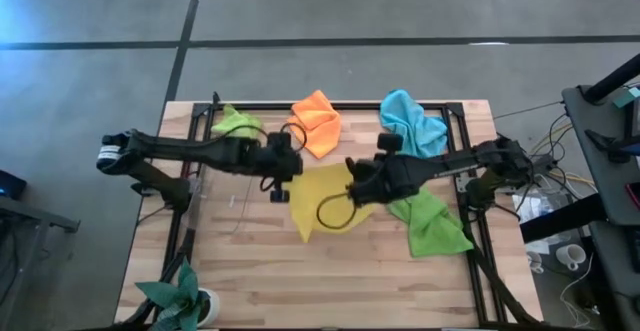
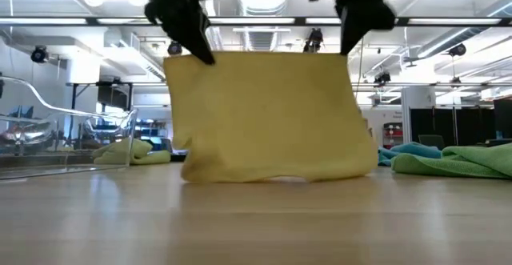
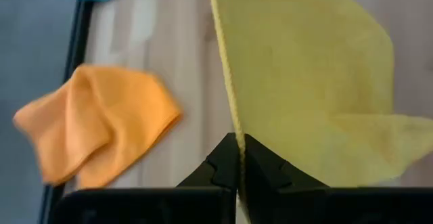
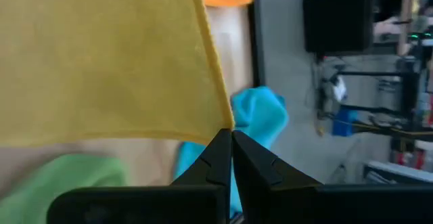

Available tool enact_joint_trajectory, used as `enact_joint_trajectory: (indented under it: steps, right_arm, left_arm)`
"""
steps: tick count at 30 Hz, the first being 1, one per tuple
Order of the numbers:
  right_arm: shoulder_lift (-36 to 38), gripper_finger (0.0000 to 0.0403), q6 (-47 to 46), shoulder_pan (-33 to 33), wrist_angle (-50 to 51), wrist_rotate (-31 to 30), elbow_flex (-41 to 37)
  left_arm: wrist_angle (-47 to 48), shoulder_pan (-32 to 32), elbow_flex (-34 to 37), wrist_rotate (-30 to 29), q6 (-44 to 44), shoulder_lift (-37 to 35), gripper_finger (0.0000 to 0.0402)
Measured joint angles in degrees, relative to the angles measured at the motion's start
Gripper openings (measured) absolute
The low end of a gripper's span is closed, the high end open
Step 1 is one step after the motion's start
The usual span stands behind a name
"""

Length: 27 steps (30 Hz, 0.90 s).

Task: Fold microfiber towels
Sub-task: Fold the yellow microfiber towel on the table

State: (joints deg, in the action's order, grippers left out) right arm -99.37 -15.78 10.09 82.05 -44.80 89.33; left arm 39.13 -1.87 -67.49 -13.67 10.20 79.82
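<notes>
held towel (image 2: pixel 272 117): yellow
towel by it (image 1: pixel 317 121): orange
far towel (image 1: pixel 412 121): light blue
right towel (image 1: pixel 432 224): green
left towel (image 1: pixel 236 122): lime
counter (image 1: pixel 330 271): pale wood
arms: dark

The yellow towel (image 2: pixel 268 117) hangs as a flat sheet above the middle of the worktop, held up by its two top corners, its lower edge brushing the wood. The orange towel (image 1: pixel 317 122) lies crumpled at the far edge, centre. The lime green towel (image 1: pixel 236 122) is bunched to its left, the light blue towel (image 1: pixel 412 121) heaped to its right. The darker green towel (image 1: pixel 432 224) lies rumpled on the right, nearer than the blue one.
</notes>
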Motion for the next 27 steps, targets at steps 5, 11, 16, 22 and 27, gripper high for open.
enact_joint_trajectory:
  steps: [5, 11, 16, 22, 27]
  right_arm:
    - [0.83, 0.0008, 6.90, -0.26, -2.09, 2.16, 2.35]
    - [1.95, 0.0008, 8.78, 2.67, -1.24, 14.00, 9.14]
    - [2.03, 0.0008, 6.61, 8.00, 2.58, 20.53, 16.07]
    - [1.90, 0.0008, 0.97, 16.40, 7.92, 28.57, 24.95]
    - [1.95, 0.0008, 0.96, 18.74, 7.95, 30.24, 27.93]
  left_arm:
    - [2.38, 0.12, -3.96, 4.04, 2.21, -0.75, 0.0000]
    - [3.56, 4.57, -6.44, 11.65, 2.16, -1.78, 0.0000]
    - [3.56, 10.71, -6.82, 10.25, -2.04, -1.48, 0.0000]
    - [3.53, 19.80, -11.69, 10.09, -8.25, -1.52, 0.0000]
    - [3.60, 21.75, -14.95, 9.93, -7.21, -1.54, 0.0000]
